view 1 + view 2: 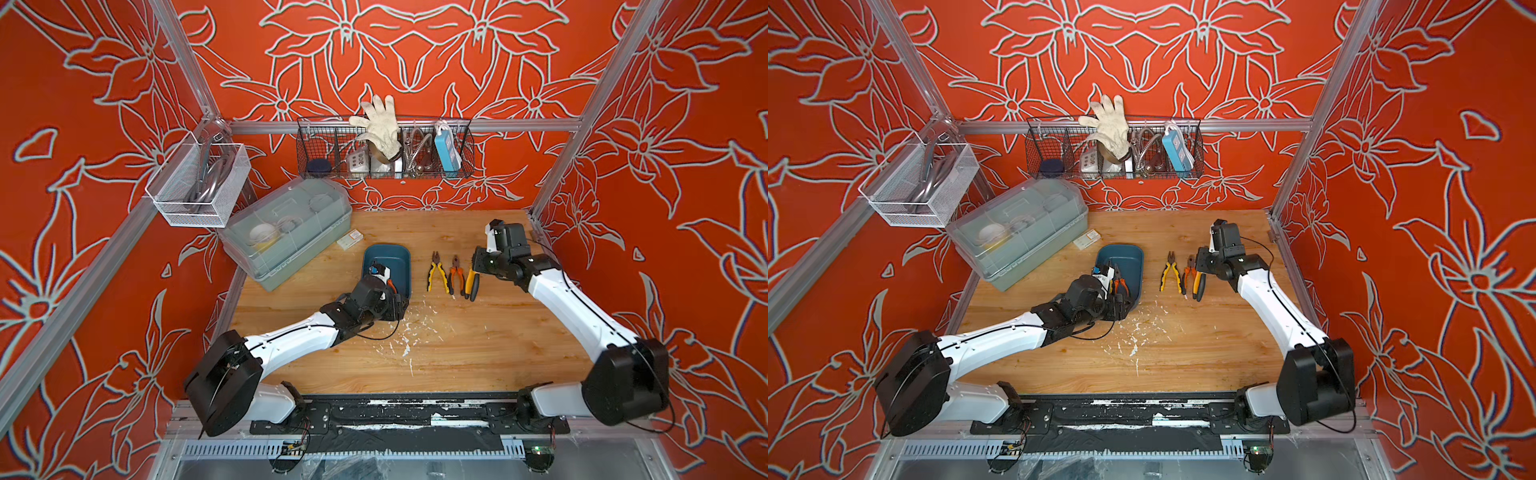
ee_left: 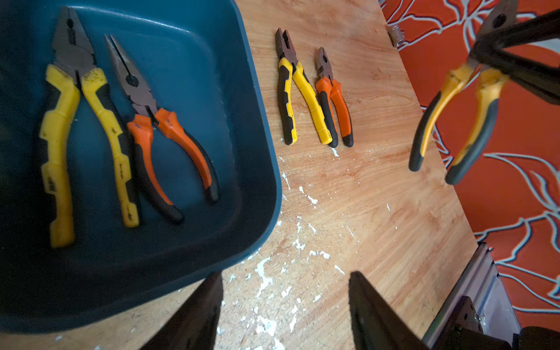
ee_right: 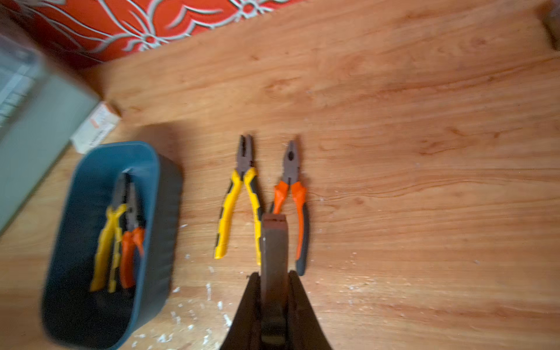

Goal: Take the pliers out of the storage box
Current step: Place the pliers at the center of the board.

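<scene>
In the left wrist view, left of frame, a yellow pair [image 2: 57,136] and a long-nosed orange pair [image 2: 136,100] lie in the storage box [image 2: 188,75], handles touching, so our left gripper [image 2: 285,275], spread and empty at lower centre, may drag both. Mid-frame on the table [image 2: 378,181] rest a second yellow pair [image 2: 306,91] and a shorter orange pair [image 2: 338,100]. Upper right, our right gripper [image 2: 485,51] pinches a fifth pair [image 2: 459,74] by its dark head; it could swing loose.
</scene>
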Motion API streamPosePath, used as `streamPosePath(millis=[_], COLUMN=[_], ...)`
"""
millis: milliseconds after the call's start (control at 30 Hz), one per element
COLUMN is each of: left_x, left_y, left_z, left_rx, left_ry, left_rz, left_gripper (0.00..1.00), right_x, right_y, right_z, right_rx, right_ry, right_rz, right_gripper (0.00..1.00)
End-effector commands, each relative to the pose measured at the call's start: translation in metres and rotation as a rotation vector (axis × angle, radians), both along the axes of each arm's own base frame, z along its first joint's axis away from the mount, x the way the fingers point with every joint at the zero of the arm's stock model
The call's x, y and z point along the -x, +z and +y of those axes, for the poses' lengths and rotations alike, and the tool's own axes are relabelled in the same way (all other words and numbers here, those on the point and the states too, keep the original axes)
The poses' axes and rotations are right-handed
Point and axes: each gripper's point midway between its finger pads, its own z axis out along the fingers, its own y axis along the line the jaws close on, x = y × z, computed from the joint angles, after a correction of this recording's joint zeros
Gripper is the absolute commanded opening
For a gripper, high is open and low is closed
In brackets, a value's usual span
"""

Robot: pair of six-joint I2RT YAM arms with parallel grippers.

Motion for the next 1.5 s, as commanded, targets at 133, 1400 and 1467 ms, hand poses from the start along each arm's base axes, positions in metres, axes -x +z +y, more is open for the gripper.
streamPosePath(millis=[133, 1400, 1467], left_x=[0.001, -0.001, -0.001], left_y=[0.006, -0.012, -0.012], left_z=[-0.011, -0.024, -0.025], left_rx=[0.038, 0.01, 0.011], left_ry=[-0.031, -0.073, -0.074], left_rz=[0.011, 0.083, 0.082], left_gripper=[0.66, 0.66, 0.66], right_x=[-0.043, -0.096, -0.094], right_y=[-0.04, -0.167, -0.166], right_z=[-0.047, -0.029, -0.029], right_rx=[0.146, -0.203, -0.207], right_ry=[-0.053, -0.005, -0.006], right_rz=[0.162, 0.375, 0.375], right_gripper=[0.0, 0.3, 0.31])
